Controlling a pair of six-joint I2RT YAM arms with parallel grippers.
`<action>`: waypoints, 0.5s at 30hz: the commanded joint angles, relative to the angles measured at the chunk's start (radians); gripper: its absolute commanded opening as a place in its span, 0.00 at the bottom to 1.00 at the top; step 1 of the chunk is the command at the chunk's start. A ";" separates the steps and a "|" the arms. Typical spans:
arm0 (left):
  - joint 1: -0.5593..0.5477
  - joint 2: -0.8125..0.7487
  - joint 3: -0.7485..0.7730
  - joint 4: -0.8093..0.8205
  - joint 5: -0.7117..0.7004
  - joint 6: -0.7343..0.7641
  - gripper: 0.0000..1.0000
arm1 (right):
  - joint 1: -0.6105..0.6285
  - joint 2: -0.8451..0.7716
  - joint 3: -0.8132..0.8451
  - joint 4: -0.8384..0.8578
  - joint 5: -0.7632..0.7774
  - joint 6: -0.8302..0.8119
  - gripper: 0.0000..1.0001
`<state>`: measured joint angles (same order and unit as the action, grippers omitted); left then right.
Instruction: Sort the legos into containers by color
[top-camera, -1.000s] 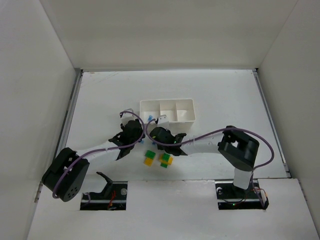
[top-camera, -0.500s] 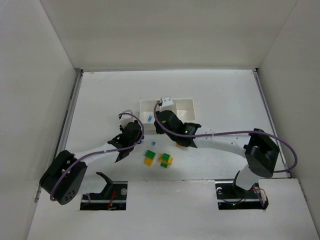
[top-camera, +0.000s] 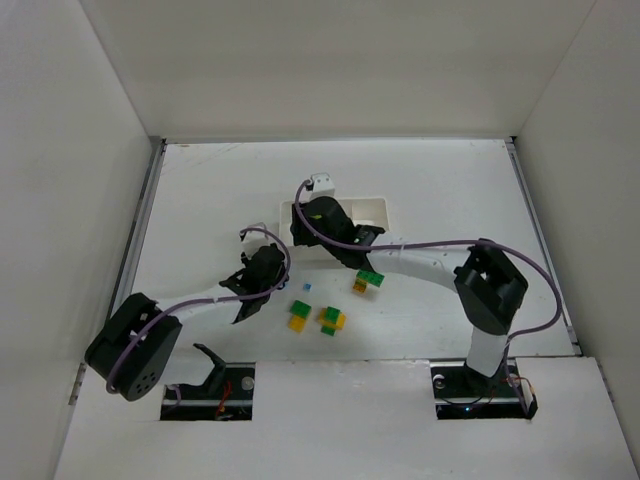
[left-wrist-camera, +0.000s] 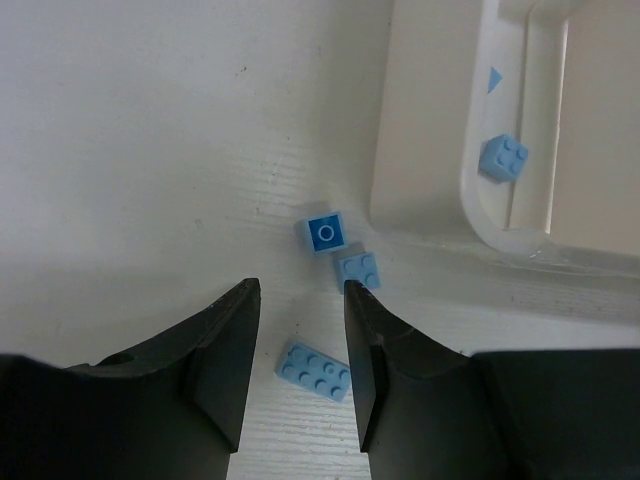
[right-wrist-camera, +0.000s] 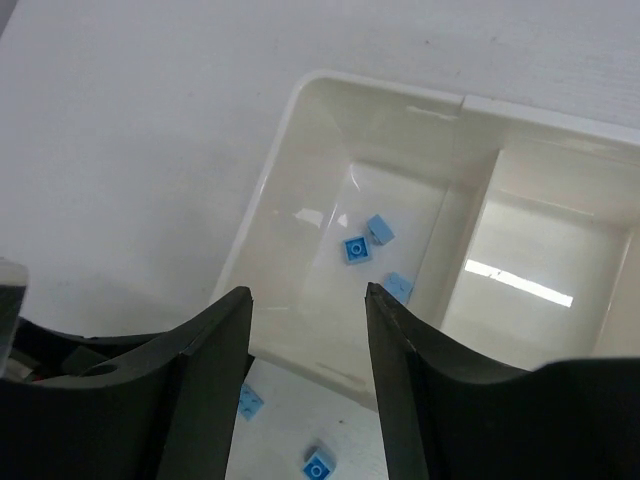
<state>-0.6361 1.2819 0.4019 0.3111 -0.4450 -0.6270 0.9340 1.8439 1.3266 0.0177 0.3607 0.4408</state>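
- The top view shows the whole layout. The white tray (top-camera: 378, 208) lies mid-worktop (top-camera: 450, 180), and the right arm's wrist covers its left end.
- Only this view shows the green-and-yellow pieces. A green-and-yellow stack (top-camera: 368, 281) lies on the worktop near the tray, at about 6 o'clock from it. Two more green-and-yellow pieces (top-camera: 298, 317) (top-camera: 331, 320) lie side by side farther off, at about 7 o'clock.
- One tiny light blue brick (top-camera: 305, 288) shows here as a speck, at 12 o'clock from the left piece of that pair.
- The right wrist view shows what the arm hides from above. The right tool (right-wrist-camera: 305, 300) hangs over the tray's left compartment (right-wrist-camera: 300, 235), fingers spread, with nothing between them.
- Three light blue bricks lie on that compartment's floor: a pair (right-wrist-camera: 357, 249) (right-wrist-camera: 379, 229) close together, and a third (right-wrist-camera: 399, 286) against the dividing wall.
- Two further blue bricks (right-wrist-camera: 250, 400) (right-wrist-camera: 320, 465) lie on the worktop just outside the tray's near wall, at 6 o'clock in that view.
- The left wrist view gives the close detail. The left tool (left-wrist-camera: 298, 300) is low over the worktop, jaws parted and gripping nothing.
- A flat light blue plate (left-wrist-camera: 315, 368) lies in the gap, nearer the right finger.
- A small square blue brick (left-wrist-camera: 358, 268) sits at that finger's tip; whether they touch I cannot tell. A darker blue piece (left-wrist-camera: 324, 232) sits just beyond it at 11 o'clock.
- Over the tray's rim, at 2 o'clock, one blue brick (left-wrist-camera: 503, 157) shows inside.
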 joint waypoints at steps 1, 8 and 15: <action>-0.015 0.014 0.040 0.036 -0.015 -0.010 0.36 | -0.007 -0.093 -0.035 0.093 -0.016 -0.004 0.55; -0.052 0.069 0.064 0.045 -0.026 -0.020 0.36 | -0.004 -0.172 -0.153 0.142 -0.022 -0.004 0.55; -0.078 0.109 0.083 0.048 -0.067 -0.030 0.35 | 0.013 -0.190 -0.202 0.171 -0.025 0.006 0.55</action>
<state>-0.7082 1.3792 0.4465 0.3264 -0.4644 -0.6395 0.9321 1.6928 1.1469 0.1150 0.3428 0.4416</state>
